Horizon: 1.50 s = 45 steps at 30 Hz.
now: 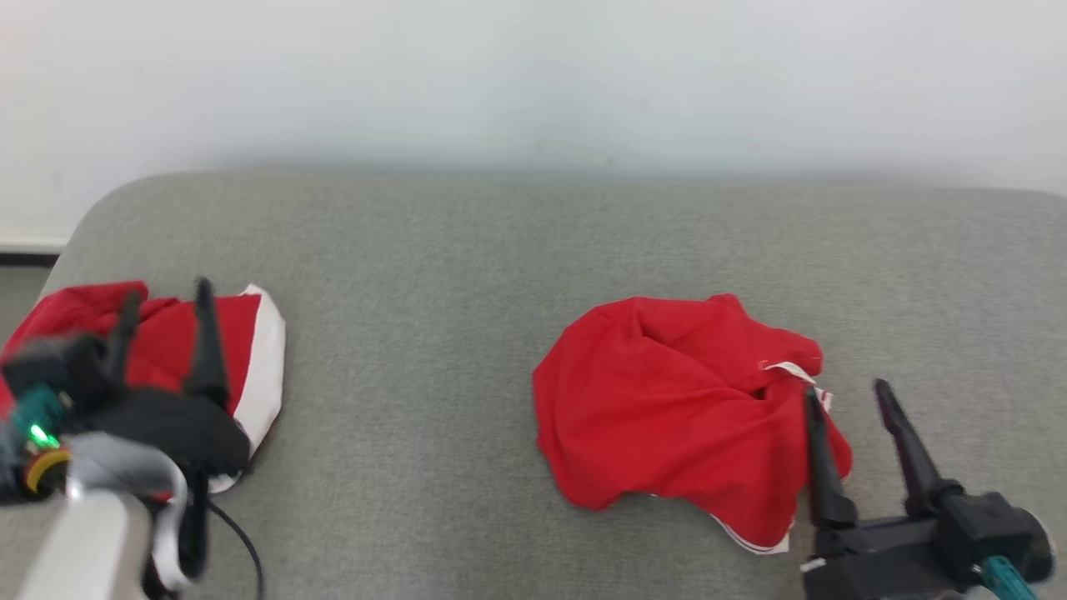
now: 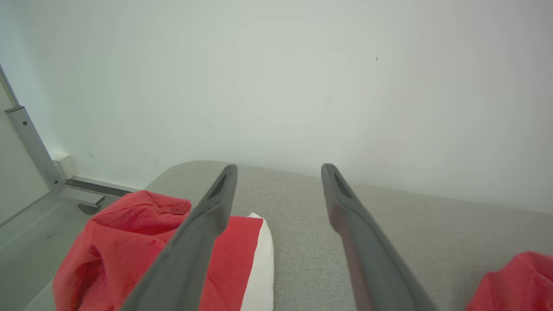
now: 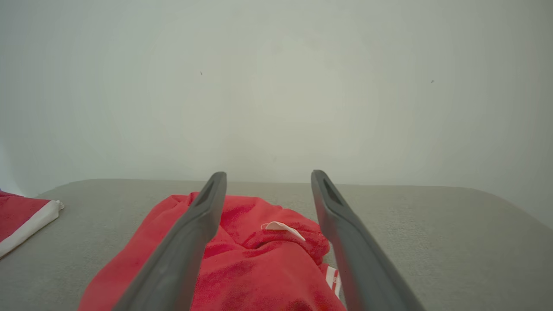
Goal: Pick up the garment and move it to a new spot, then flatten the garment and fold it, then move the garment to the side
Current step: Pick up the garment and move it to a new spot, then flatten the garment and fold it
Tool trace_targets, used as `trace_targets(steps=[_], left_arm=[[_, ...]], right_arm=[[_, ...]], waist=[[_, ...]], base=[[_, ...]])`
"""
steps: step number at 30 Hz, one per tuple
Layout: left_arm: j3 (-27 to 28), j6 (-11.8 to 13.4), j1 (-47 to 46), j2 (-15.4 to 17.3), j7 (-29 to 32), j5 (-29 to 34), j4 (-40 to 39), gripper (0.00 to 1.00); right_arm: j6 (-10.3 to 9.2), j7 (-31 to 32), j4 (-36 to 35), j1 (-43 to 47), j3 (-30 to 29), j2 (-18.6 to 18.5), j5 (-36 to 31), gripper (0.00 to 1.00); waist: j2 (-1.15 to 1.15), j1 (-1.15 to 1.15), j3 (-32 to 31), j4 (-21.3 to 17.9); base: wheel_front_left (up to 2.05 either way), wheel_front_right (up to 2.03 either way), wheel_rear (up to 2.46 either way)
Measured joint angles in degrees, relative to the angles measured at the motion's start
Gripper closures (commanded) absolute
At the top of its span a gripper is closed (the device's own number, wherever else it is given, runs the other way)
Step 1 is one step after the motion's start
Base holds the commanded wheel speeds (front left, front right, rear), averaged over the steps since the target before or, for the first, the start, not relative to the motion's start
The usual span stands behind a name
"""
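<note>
A crumpled red garment (image 1: pixel 667 392) lies on the grey padded surface (image 1: pixel 433 250), right of centre; a small white tag shows in its folds (image 3: pixel 278 226). My right gripper (image 1: pixel 844 392) stands open just over its near right edge, fingers apart with nothing between them (image 3: pixel 268 174). A second red garment with a white band (image 1: pixel 237 333) lies bunched at the surface's left end. My left gripper (image 1: pixel 167 293) hovers open over it, and its fingers (image 2: pixel 278 168) hold nothing. The crumpled garment's edge shows at the lower right of the left wrist view (image 2: pixel 518 280).
A pale wall (image 1: pixel 533 83) rises right behind the surface. The surface's rounded left edge drops to the floor, where a metal frame leg (image 2: pixel 34 147) stands. A dark cable (image 1: pixel 242 542) trails from my left arm.
</note>
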Motion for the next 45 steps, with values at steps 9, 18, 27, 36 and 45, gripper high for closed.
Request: trace_targets(steps=[9, 18, 27, 36, 45], left_arm=[[-2.9, -0.7, 13.3, -8.9, -15.3, 0.5, -7.7, 0.0], [0.8, -2.6, 21.6, -15.1, -17.1, 8.6, -10.4, 0.0], [5.9, -3.9, 29.9, -18.1, -17.1, 13.7, -5.5, 0.0], [8.9, -4.6, 31.5, -18.5, -17.1, 15.6, -0.6, 0.0], [9.8, -6.7, 31.5, -18.5, -17.1, 16.7, 1.4, 0.0]], right_arm=[[0.0, -0.5, 0.2, 1.8, -5.3, 0.0, -2.1, 0.0], [0.0, -1.9, 3.5, 2.0, -1.1, 0.0, -3.6, 0.0], [0.0, -2.3, 8.6, 2.7, 1.6, 0.0, -3.7, 0.0], [0.0, -2.2, 11.6, 2.7, 2.1, 0.0, -4.1, 0.0], [0.0, -1.4, 12.3, 2.7, 2.5, 0.0, -4.2, 0.0]], waist=[[0.0, 0.0, -2.7, -5.4], [0.0, 0.01, -3.8, -10.9], [0.0, 0.01, -5.2, -13.2], [0.0, 0.01, -5.8, -11.3], [0.0, 0.01, -5.7, -10.5]], base=[[0.0, 0.0, 0.0], [0.0, 0.0, 0.0], [0.0, 0.0, 0.0], [0.0, 0.0, 0.0], [0.0, 0.0, 0.0]])
